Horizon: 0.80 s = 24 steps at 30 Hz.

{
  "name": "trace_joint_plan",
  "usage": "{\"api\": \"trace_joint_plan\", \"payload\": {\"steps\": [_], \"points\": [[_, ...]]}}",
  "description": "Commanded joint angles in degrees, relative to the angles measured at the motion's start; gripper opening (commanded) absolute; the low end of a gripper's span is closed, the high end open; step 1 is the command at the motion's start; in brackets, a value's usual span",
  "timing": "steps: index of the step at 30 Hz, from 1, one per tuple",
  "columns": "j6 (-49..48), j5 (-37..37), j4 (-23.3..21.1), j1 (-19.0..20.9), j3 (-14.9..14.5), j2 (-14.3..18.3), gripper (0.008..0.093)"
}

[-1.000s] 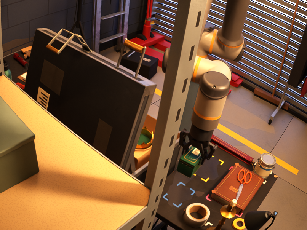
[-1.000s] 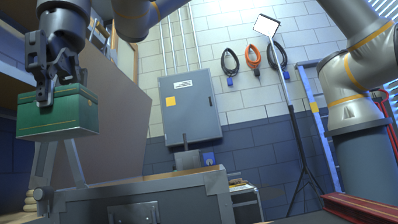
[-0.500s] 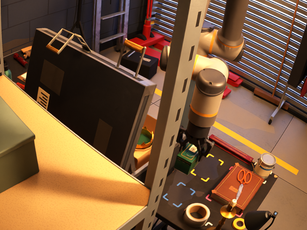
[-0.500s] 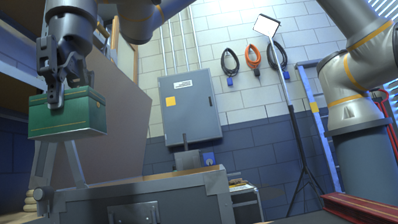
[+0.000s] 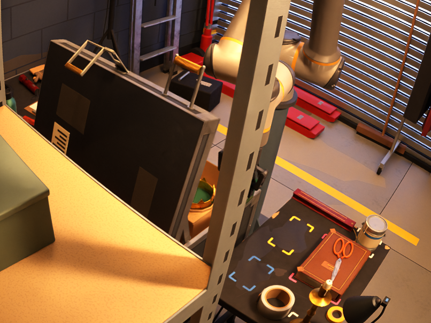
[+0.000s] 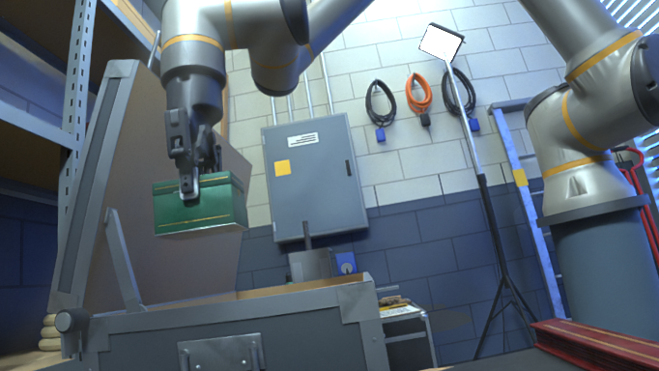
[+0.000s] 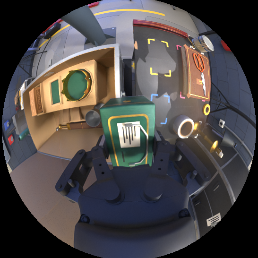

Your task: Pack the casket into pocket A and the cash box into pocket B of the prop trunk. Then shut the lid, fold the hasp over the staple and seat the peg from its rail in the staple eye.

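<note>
The green cash box [image 6: 199, 204] [image 7: 127, 131] with gold trim hangs in my gripper [image 6: 189, 193] [image 7: 131, 154], which is closed on its sides. It is up in the air above the open prop trunk [image 6: 232, 323] [image 7: 72, 96]. The trunk's lid [image 5: 118, 139] stands raised. Inside the trunk one pocket holds a brown carved casket [image 7: 38, 101]. A green-lined gold crown [image 7: 77, 84] sits in another pocket. In the side camera a shelf post hides the gripper and the box.
Behind the trunk is a grey wall cabinet [image 6: 314, 176]. A black mat [image 5: 295, 254] to the right carries a brown book [image 5: 332, 266] with orange scissors, a tape roll [image 5: 276, 301], a tin [image 5: 371, 231] and a brass candlestick [image 5: 320, 296]. A shelf post [image 5: 243, 146] stands in front.
</note>
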Motion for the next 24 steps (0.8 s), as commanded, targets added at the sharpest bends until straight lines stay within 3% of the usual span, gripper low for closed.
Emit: {"api": "trace_joint_plan", "payload": {"steps": [1,14,24], "points": [[-0.65,-0.01,-0.31,-0.80,0.73,-0.62,0.0080],[-12.10,0.00,-3.44,-13.99,11.29,-8.05,0.0080],[-20.74,0.01,-4.50,-23.70,15.96,-11.66,0.0080]]}}
